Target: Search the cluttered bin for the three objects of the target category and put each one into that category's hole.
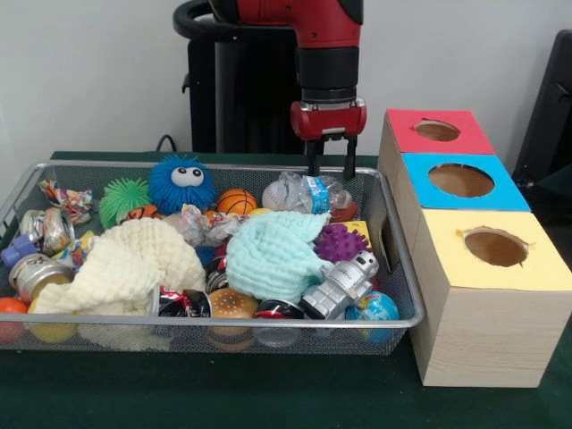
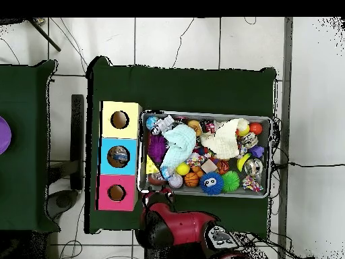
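The silver wire-mesh bin (image 1: pixel 407 295) is full of toys, cloths and cans. My gripper (image 1: pixel 330 167) hangs open and empty over the bin's far right corner. Just below it and to the left lies a crumpled clear plastic bottle with a blue label (image 1: pixel 302 191). A crumpled wrapper (image 1: pixel 202 222) lies mid-bin by the orange ball. A multicolour wrapper (image 1: pixel 68 198) lies at the far left. The red-topped box's hole (image 1: pixel 437 130) is right of the gripper and shows in the overhead view (image 2: pixel 116 193). In the overhead view my arm (image 2: pixel 168 222) covers the gripper beside the bin (image 2: pixel 202 113).
The blue-topped box (image 1: pixel 500 192) and yellow-topped box (image 1: pixel 536 268) stand in a row nearer the camera than the red one. A cream cloth (image 1: pixel 121 268), a mint cloth (image 1: pixel 273 255), a blue furry ball (image 1: pixel 181 183), a silver robot toy (image 1: pixel 340 286) and crushed cans (image 1: pixel 40 232) fill the bin.
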